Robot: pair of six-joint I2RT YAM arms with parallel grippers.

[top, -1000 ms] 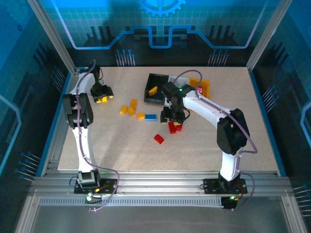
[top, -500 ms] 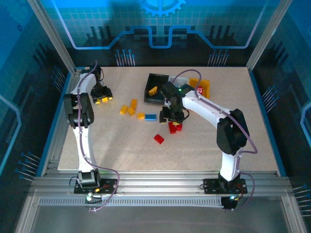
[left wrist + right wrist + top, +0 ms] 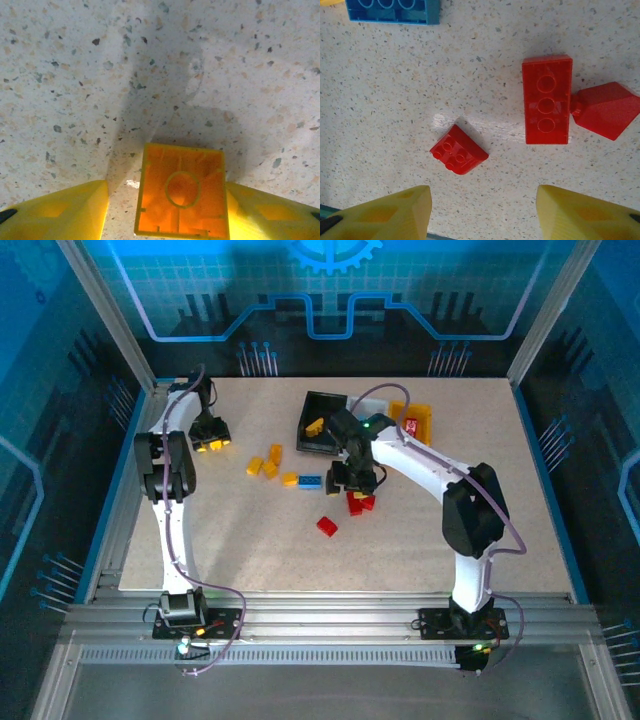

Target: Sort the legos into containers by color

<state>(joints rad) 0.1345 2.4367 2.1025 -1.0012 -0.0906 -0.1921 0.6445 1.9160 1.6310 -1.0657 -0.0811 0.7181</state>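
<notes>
Speckled table. Right gripper, jaws spread, hovers over a small red brick just ahead between its fingers; a long red brick lies ahead-right, a blue brick farthest ahead-left. Left gripper brackets a yellow brick; whether it is clamped cannot be told.

Speckled tabletop, blue enclosure walls

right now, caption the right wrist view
Open right tool over small red brick, long red brick beside it.

Glossy plastic legos, speckled matt table
</notes>
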